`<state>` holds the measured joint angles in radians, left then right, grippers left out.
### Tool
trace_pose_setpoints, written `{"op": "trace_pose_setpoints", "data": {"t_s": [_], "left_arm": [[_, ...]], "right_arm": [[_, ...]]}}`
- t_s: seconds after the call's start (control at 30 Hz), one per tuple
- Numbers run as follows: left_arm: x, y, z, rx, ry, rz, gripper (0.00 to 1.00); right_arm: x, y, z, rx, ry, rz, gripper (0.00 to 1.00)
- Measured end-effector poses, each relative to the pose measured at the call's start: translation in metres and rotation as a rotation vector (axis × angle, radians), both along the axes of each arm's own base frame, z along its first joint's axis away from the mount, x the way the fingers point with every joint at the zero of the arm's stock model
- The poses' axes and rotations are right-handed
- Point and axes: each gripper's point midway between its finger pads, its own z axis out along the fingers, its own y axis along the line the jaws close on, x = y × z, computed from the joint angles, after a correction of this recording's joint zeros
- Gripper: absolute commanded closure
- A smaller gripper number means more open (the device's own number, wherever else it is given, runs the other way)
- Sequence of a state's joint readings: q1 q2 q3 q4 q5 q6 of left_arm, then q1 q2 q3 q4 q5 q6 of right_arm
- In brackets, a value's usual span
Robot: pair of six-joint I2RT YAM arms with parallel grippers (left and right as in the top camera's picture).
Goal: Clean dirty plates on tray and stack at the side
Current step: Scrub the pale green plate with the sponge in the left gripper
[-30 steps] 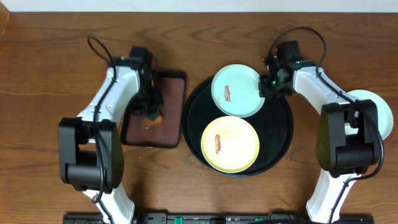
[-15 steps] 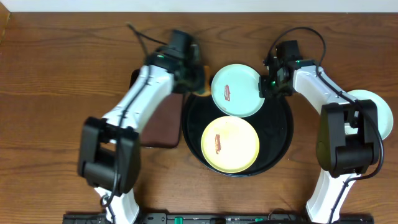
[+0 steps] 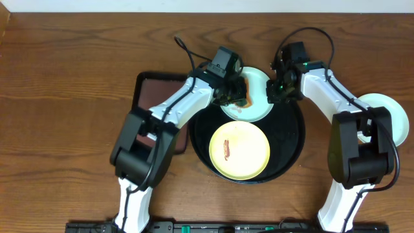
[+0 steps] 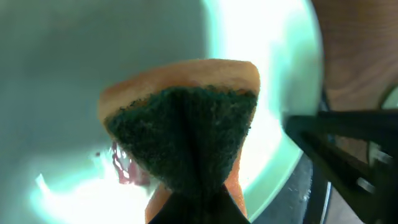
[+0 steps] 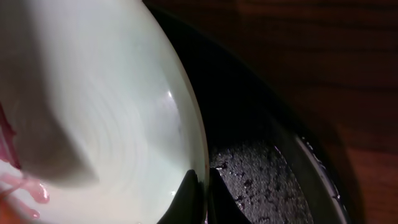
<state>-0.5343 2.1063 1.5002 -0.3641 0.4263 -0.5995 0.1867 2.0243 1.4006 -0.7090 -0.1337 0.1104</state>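
A pale mint-blue plate (image 3: pixel 259 105) lies at the back of the round black tray (image 3: pixel 289 154). My left gripper (image 3: pixel 238 96) is shut on an orange sponge with a dark green pad (image 4: pixel 186 124), and the orange side faces this plate (image 4: pixel 62 74) beside a red smear (image 4: pixel 124 169). My right gripper (image 3: pixel 277 91) is shut on the same plate's right rim (image 5: pixel 200 149), one finger on each side of it. A pale yellow plate (image 3: pixel 249 152) with a red-brown smear sits at the tray's front. Another mint plate (image 3: pixel 394 111) rests on the table at the far right.
A rectangular dark brown tray (image 3: pixel 150 97) lies left of the black tray, partly under my left arm. Both grippers reach over the back half of the black tray (image 5: pixel 261 180). Bare wooden table (image 3: pixel 58 77) surrounds everything.
My left arm has swung right from the brown tray, carrying the sponge onto the mint plate's smear. My right gripper has kept its hold on the rim.
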Motion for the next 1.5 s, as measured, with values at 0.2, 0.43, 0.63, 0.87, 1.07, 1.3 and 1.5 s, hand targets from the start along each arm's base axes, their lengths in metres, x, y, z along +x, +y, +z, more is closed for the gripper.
{"op": "trace_pose_setpoints", "data": {"t_s": [0.2,0.43,0.63,0.87,1.07,1.3,1.5], "left_arm": [[-0.001,-0.014,-0.027,-0.054,0.049,-0.019,0.93],[-0.005,0.004,-0.03,0.027,0.101,-0.009,0.93],[-0.001,0.05,-0.031,0.312,0.07,0.007,0.93],[0.008,0.068,-0.027,0.469,-0.011,0.002,0.93],[0.02,0.041,-0.026,0.309,-0.017,0.026,0.92],[0.007,-0.012,-0.019,0.123,0.014,-0.022,0.93],[-0.034,-0.037,-0.023,0.112,0.124,-0.069,0.92]], "right_arm": [[-0.005,-0.002,-0.001,-0.024,0.016,-0.001,0.99],[-0.005,-0.001,-0.002,-0.024,0.02,-0.004,0.99],[-0.005,-0.001,0.001,-0.022,0.016,-0.002,0.99],[-0.007,0.004,0.001,0.0,0.022,0.004,0.99],[-0.009,0.003,0.001,-0.003,0.029,0.003,0.99],[-0.008,0.001,0.001,-0.015,0.027,0.0,0.99],[-0.01,0.0,0.0,-0.019,0.032,-0.001,0.99]]}}
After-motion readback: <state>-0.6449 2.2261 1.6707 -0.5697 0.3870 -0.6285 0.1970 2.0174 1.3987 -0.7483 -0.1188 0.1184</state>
